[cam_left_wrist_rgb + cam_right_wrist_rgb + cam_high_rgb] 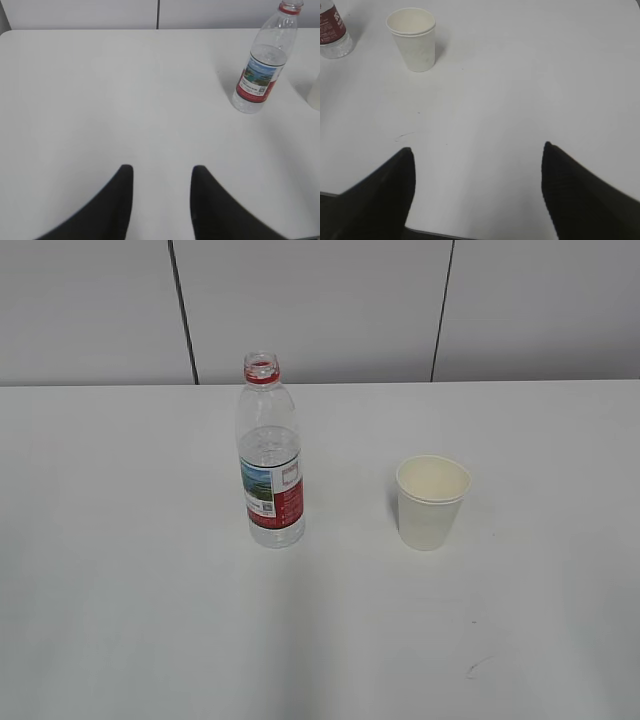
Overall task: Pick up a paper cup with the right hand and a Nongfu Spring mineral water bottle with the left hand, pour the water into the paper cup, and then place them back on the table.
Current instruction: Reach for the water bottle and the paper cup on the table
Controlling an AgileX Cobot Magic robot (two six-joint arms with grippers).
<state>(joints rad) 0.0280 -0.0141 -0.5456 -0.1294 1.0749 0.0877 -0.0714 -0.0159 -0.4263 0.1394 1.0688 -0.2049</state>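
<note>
The Nongfu Spring bottle [270, 455] stands upright and uncapped on the white table [120, 540], left of centre. The paper cup [431, 502] stands upright to its right, apart from it. Neither arm shows in the exterior view. In the left wrist view my left gripper [162, 171] is open and empty over bare table, with the bottle [261, 67] far ahead to the right. In the right wrist view my right gripper [477, 148] is wide open and empty near the table's front edge, with the cup [412, 39] far ahead to the left and the bottle's base [334, 35] at the left edge.
A grey panelled wall [320, 310] runs behind the table's far edge. A faint dark scuff mark [478, 665] lies on the table in front of the cup. The cup's side just shows at the right edge of the left wrist view [315, 92].
</note>
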